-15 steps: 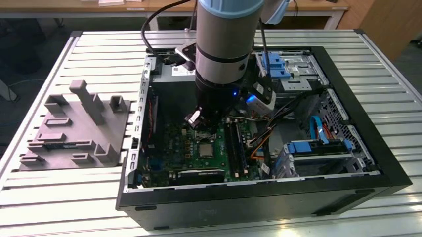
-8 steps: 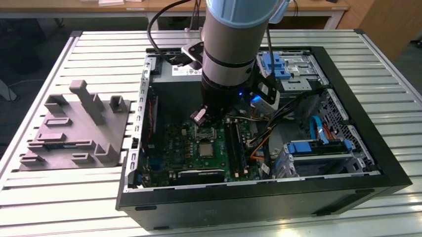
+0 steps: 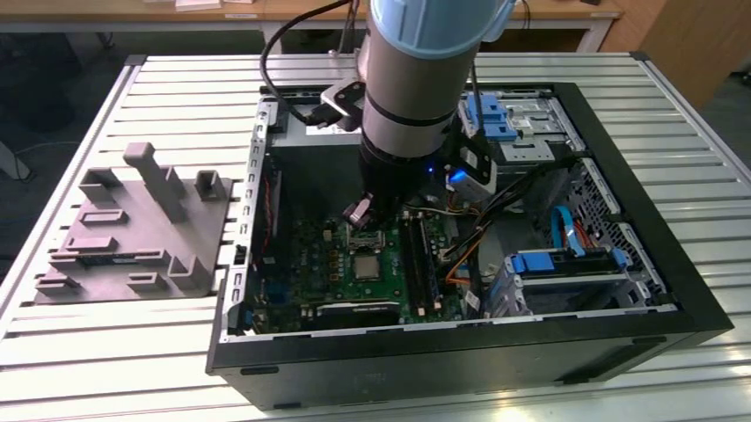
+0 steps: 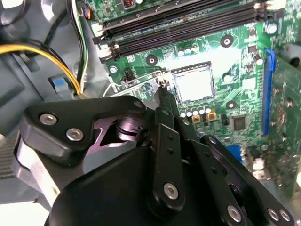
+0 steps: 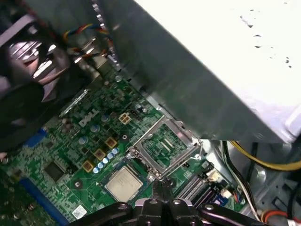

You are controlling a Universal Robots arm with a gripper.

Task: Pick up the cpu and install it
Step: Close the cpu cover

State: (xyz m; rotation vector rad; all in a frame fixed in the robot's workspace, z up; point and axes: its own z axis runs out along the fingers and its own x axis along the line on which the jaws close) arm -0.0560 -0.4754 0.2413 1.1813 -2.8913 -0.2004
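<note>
Slatted pale metal surface (image 3: 118, 352) carried a big black steel computer case (image 3: 470, 369), lying open-side-up so the arm could reach straight down. A grey moulded plastic tray (image 3: 129, 229) sat beside it. The gripper (image 4: 162, 84) hung pinched together, seemingly empty, just beside the socket. That's where the small flat silvery cpu (image 5: 123, 182) lay, with the hinged metal latch frame (image 5: 164, 146) flipped up.

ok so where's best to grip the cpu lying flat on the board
Probably two opposite edges of the cpu, coming straight down from above: it lies flat and low on the motherboard, with only its top face exposed.
</note>
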